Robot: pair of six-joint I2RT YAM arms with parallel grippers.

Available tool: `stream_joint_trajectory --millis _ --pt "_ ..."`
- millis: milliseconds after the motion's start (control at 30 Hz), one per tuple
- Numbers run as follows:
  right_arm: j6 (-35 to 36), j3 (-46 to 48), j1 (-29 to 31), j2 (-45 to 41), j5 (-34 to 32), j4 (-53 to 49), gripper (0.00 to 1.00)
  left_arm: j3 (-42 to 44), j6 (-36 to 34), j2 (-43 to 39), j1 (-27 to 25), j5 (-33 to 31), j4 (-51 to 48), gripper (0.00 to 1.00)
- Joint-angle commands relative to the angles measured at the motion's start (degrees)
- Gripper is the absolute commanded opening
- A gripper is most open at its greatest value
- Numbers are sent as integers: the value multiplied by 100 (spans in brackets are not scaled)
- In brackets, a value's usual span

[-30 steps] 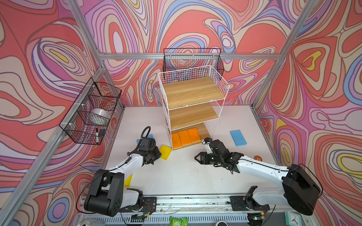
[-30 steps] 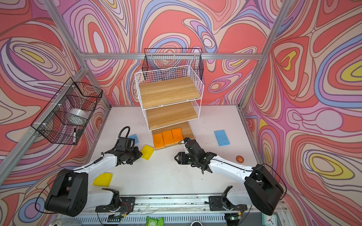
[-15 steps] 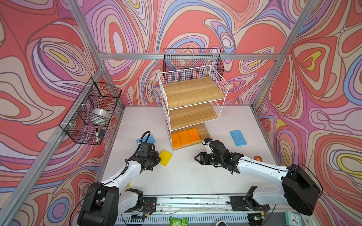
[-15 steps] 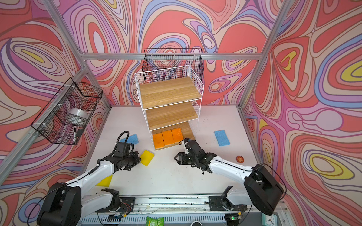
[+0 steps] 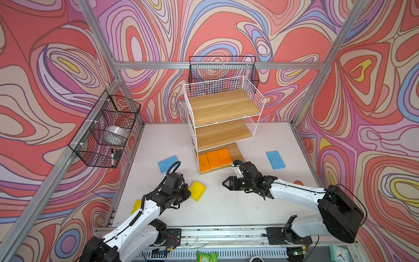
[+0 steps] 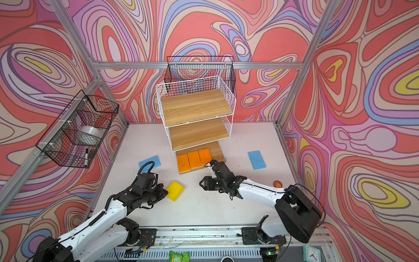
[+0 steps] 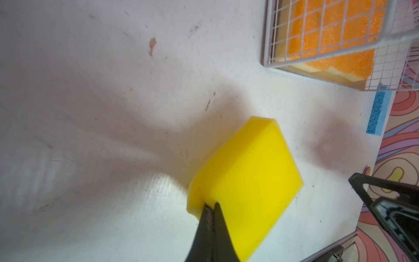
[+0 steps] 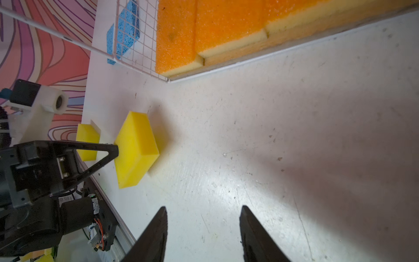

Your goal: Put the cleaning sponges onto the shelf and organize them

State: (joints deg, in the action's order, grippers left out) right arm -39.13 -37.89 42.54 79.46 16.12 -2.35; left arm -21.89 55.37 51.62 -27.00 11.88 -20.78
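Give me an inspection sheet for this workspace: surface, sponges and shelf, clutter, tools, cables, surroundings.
Surface: white table, scuffed, with dark specks.
Job's things: three orange sponges in a row on the bottom board of the shelf; upper boards bare; held yellow sponge tilted; second yellow sponge at the table's left edge; left blue sponge and right blue sponge flat on the table.
Clutter: small orange disc near the right edge.
Grippers: left tool shut on a corner of the held yellow sponge; right tool open, holding nothing.
Cables: black cable loops above the left wrist.
Surroundings: swirl-patterned walls; side basket holding tape roll and marker; back basket behind the shelf.
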Motion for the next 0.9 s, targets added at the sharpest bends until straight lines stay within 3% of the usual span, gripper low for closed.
stream_joint_trajectory --millis 0,200,367,467,633,767,867 --pt "-140 -111 52 103 92 182 53 29 717 262 -408 -506 347 0" --pt "-409 54 56 114 25 411 52 -402 1517 1025 -1307 -1466 762 0" --pt "-622 236 64 94 -38 656 52 -508 2057 1498 -1603 -1850 1404 2" --pt "-648 268 110 83 -50 674 52 -688 2091 1672 -1676 -1908 1602 27" --pt "-694 256 240 114 -130 666 52 -1023 1943 1801 -1729 -1834 1542 56" --pt "-775 191 419 188 -262 630 52 -870 1954 1715 -1741 -1756 1537 60" --pt "-854 139 581 227 -425 553 50 -559 1885 1443 -1746 -1808 1452 56"
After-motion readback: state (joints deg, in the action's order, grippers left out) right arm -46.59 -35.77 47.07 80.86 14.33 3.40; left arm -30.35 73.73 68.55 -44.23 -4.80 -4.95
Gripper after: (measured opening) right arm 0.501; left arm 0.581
